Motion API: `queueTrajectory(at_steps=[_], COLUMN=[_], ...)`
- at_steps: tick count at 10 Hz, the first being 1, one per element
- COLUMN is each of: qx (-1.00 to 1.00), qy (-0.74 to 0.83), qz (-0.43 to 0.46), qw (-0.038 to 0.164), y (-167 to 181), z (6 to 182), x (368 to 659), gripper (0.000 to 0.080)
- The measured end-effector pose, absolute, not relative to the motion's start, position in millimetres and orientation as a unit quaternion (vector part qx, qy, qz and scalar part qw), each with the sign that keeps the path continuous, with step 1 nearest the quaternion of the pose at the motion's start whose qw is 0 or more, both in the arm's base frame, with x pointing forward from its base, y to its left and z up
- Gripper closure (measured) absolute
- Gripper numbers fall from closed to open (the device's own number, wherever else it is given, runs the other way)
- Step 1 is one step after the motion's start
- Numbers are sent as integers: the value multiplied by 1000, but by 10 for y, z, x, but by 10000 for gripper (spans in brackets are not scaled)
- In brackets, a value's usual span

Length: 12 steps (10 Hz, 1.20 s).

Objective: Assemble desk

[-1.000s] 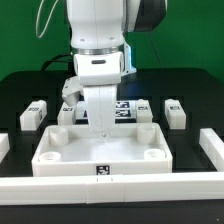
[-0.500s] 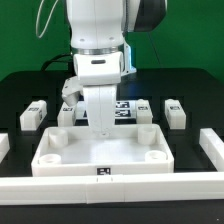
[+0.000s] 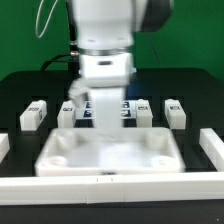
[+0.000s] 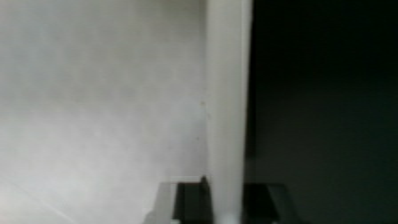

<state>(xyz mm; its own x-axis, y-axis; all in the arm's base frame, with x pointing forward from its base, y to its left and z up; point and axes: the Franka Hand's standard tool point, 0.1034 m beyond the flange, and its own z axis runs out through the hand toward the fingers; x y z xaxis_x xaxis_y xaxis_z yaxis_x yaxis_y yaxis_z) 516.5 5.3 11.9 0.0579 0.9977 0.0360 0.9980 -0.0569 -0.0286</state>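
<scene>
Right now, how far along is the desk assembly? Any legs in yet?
Done: nothing fitted; the tabletop shows empty near corner sockets. In hand: the gripper is down at the tabletop's far rim; it grips the rim. Left: the legs lie loose beyond it, two at the exterior view's left, two at its right; each has to go into a socket.

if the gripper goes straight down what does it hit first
The tabletop: the gripper points straight down at its far rim, and the wrist view shows that white rim right in its line. It is already gripping it.
</scene>
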Motion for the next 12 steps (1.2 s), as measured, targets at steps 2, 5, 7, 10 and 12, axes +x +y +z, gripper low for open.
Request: queueTrajectory(at_steps=[2, 5, 7, 10, 12], qx=[-725, -723, -719, -721, -721], qy=[-688, -690, -695, -693, -693], qz=[2, 16, 6, 6, 7], qw=[33, 27, 21, 22, 23], y=[295, 398, 372, 366, 366], z=[117, 116, 116, 107, 103], x=[5180, 5184, 5175, 5168, 5166], gripper=[744, 742, 742, 525, 352])
